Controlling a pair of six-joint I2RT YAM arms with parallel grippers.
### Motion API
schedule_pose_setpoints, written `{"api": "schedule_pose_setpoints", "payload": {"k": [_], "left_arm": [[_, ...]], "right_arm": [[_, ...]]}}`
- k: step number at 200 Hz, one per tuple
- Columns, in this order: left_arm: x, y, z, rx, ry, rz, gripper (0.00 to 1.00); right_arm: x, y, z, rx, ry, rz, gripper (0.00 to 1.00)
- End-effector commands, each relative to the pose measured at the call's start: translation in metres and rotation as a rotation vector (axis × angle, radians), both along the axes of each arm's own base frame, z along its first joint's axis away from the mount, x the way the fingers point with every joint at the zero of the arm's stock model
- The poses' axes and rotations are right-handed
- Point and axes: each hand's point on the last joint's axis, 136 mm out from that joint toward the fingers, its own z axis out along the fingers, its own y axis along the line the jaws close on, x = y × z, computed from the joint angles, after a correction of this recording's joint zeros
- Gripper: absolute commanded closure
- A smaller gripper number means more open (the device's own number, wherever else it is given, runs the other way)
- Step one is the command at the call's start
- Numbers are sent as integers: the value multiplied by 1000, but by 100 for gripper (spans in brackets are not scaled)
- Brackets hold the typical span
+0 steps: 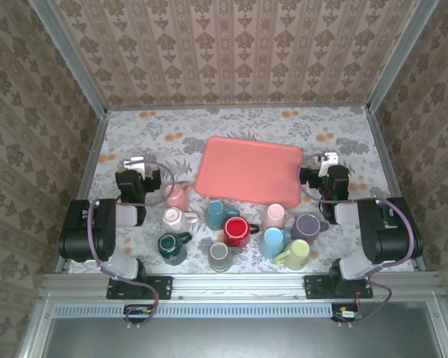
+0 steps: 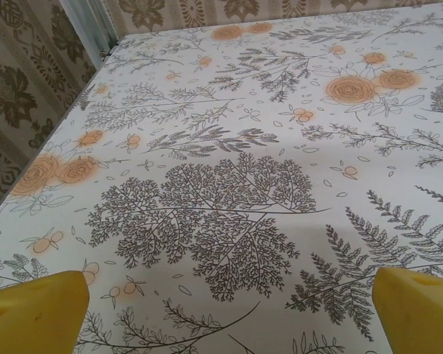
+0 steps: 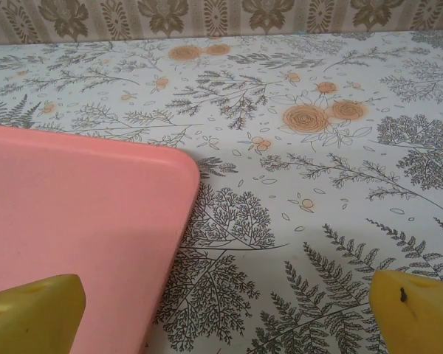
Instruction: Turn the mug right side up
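Several mugs stand clustered at the front middle of the table: a pink mug (image 1: 178,195), a white mug (image 1: 173,218), a dark green mug (image 1: 172,247), a teal mug (image 1: 215,214), a red mug (image 1: 237,231), a grey mug (image 1: 219,256), a pale pink mug (image 1: 275,216), a light blue mug (image 1: 271,242), a purple mug (image 1: 308,225) and a yellow-green mug (image 1: 296,254). Some show an open mouth, others a flat closed top. My left gripper (image 1: 138,162) (image 2: 229,316) hovers open behind the pink mug, over bare cloth. My right gripper (image 1: 327,159) (image 3: 225,316) is open beside the tray's right corner.
A pink tray (image 1: 248,170) (image 3: 74,214) lies behind the mugs in the middle. The floral tablecloth (image 2: 229,184) stretches back to patterned walls (image 1: 231,52) on three sides. Free room lies at the back and along both flanks of the tray.
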Motion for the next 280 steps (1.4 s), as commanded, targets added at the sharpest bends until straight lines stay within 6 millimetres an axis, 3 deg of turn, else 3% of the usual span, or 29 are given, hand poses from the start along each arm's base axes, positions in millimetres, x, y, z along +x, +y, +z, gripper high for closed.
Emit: {"api": "schedule_pose_setpoints", "payload": {"k": [1,280], "left_arm": [[5,-4,12,-6,-37,-26,0],[5,0,16,-9,-27,-2,0]], "right_arm": [[6,2,8,-3,-18,7,0],[5,0,12,-1,-33,-12,0]]}}
